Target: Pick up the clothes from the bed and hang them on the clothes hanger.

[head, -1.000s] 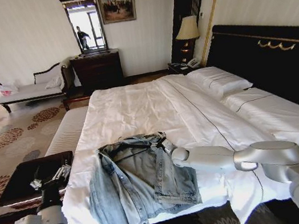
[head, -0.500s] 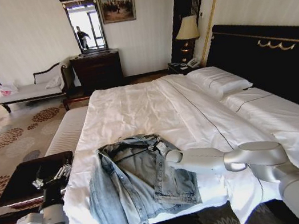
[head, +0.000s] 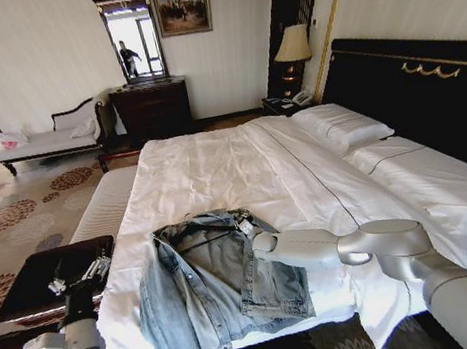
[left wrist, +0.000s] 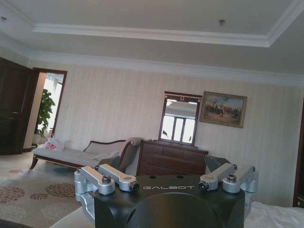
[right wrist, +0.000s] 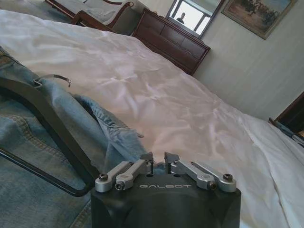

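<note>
The light-blue denim jacket (head: 221, 281) lies unhung on the white-sheeted bed (head: 215, 173); right gripper (right wrist: 158, 159), fingers clenched empty, beside the black triangular hanger (right wrist: 47, 124).

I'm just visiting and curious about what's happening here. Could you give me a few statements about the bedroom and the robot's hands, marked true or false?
1. The denim jacket lies on the bed. True.
2. The black hanger hangs on a wall hook. False: it lies on the jacket.
3. The right hand is shut, beside the hanger's end. True.
4. The left hand grips the jacket. False: it is open, off the bed's side.
5. The jacket is red. False: it is light blue.
</note>
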Tool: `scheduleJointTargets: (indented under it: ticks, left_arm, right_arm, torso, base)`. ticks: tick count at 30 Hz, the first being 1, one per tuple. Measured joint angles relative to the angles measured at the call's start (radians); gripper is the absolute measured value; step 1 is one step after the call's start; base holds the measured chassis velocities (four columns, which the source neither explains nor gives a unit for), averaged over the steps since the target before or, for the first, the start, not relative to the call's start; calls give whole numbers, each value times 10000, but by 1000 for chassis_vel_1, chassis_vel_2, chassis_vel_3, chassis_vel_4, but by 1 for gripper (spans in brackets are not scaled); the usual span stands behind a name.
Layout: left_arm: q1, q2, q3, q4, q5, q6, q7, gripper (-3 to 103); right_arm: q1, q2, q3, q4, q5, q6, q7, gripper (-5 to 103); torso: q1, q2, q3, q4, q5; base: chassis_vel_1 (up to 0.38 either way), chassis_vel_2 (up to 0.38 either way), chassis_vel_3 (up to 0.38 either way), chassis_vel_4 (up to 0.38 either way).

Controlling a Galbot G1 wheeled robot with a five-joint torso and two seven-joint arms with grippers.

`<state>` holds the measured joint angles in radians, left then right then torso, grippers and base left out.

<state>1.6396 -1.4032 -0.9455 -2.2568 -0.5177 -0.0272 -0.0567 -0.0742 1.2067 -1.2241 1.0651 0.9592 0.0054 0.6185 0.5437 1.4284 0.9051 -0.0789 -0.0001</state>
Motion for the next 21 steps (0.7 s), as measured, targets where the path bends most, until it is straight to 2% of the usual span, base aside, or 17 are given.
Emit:
scheduleJointTargets:
  ticks: [2, 5, 6, 9, 11, 15, 17, 18, 19, 21]
  left_arm:
    - [28, 24, -16, 0, -24, -13, 4, 100]
    - [40, 47, -38, -1, -41, -20, 6, 100]
    - [45, 62, -54, -1, -53, -24, 7, 100]
    - [63, 104, -89, -5, -92, -38, 10, 100]
    - [65, 110, -91, -5, -96, -43, 11, 100]
    - [55, 128, -87, -5, -100, -51, 18, 100]
    - [45, 127, -81, -5, -101, -52, 17, 100]
    - [30, 116, -62, -5, -101, -52, 18, 100]
    - [24, 99, -46, -5, -101, -53, 18, 100]
    - [10, 53, -2, -7, -98, -53, 18, 100]
  right_arm:
    - [14, 14, -10, -58, -84, -3, 49, 3]
    - [31, -9, -8, -30, -115, -3, 90, 2]
    - [43, -58, 1, 55, -120, -1, 99, -2]
    - [115, -341, 81, 444, -74, -2, 227, 14]
    - [147, -476, 110, 632, -15, -44, 288, 14]
    - [613, -1222, 178, 1912, 260, -898, 742, 35]
    - [750, -1338, 158, 2167, 374, -1008, 759, 35]
    - [963, -1452, 114, 2502, 546, -1082, 749, 46]
    - [1104, -1492, 74, 2674, 659, -1084, 705, 46]
    - [1443, -1484, 12, 2963, 1173, -1171, 551, 57]
  torso:
    - [0, 0, 0, 0, 0]
    - [0, 0, 0, 0, 1]
    - [0, 0, 0, 0, 2]
    - [0, 0, 0, 1, 1]
    - [0, 0, 0, 1, 1]
    - [-1, 0, 0, -3, 2]
    - [0, 0, 0, -2, 3]
    - [0, 0, 0, -3, 1]
    - [-1, 0, 0, -3, 1]
    - [-1, 0, 0, -1, 0]
  base:
    - [0, 0, 0, 0]
    - [0, 0, 0, 0]
    - [0, 0, 0, 0]
    - [0, 0, 0, 0]
    - [0, 0, 0, 0]
    - [0, 0, 0, 0]
    - [0, 0, 0, 0]
    - [0, 0, 0, 0]
    - [0, 0, 0, 0]
    - [0, 0, 0, 0]
